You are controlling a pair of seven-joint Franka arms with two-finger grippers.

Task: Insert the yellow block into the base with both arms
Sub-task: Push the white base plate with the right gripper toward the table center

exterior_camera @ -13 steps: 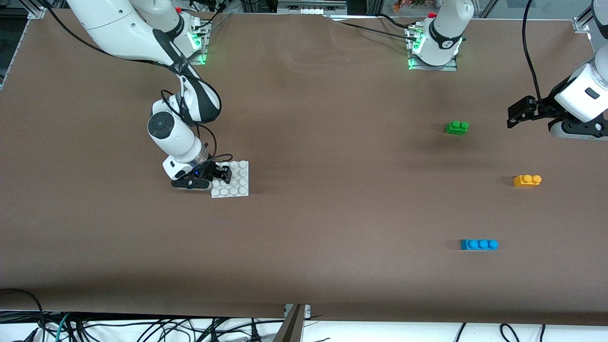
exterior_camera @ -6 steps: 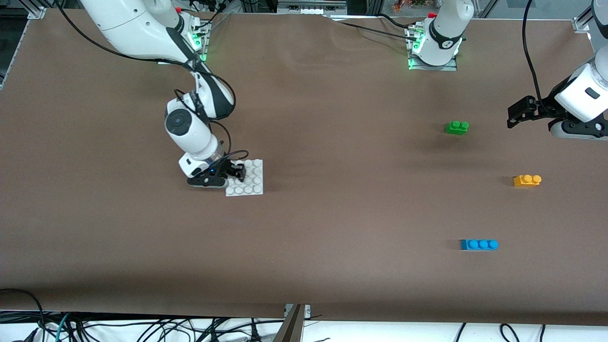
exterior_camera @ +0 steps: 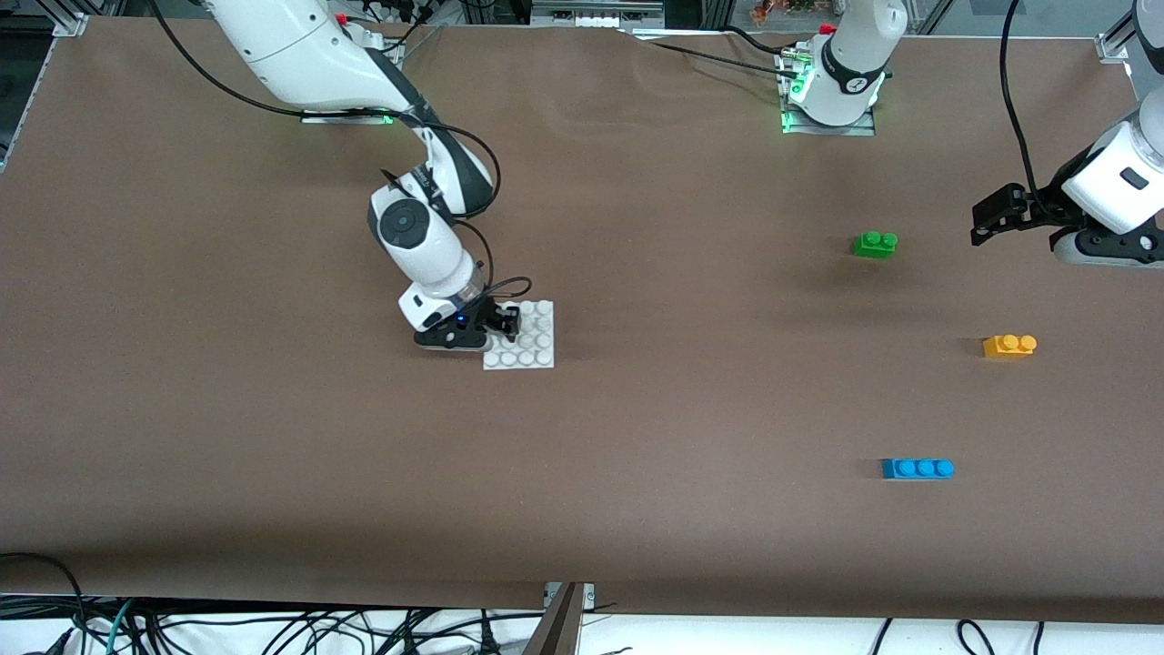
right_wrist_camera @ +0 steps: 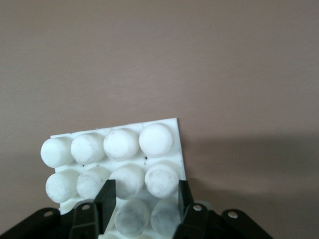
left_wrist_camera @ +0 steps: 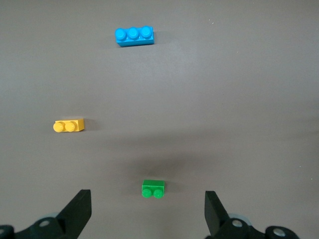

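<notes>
Right hand (exterior_camera: 506,320) clamps base (exterior_camera: 530,345); left hand (exterior_camera: 987,218) waits, spread

White jointed arms (exterior_camera: 427,246), black cables, black two-finger ends, green lights at bases (exterior_camera: 823,114).

From the front view we look down from high across the table (exterior_camera: 273,473) toward both arm bases, taking in its whole brown top. Our left wrist view looks down from well above the yellow block (left_wrist_camera: 69,126), green brick (left_wrist_camera: 153,188) and blue brick (left_wrist_camera: 134,36), all three also in the front view. Our right wrist view sits very close over the base (right_wrist_camera: 117,159), which the front view shows mid-table (exterior_camera: 532,341).
</notes>
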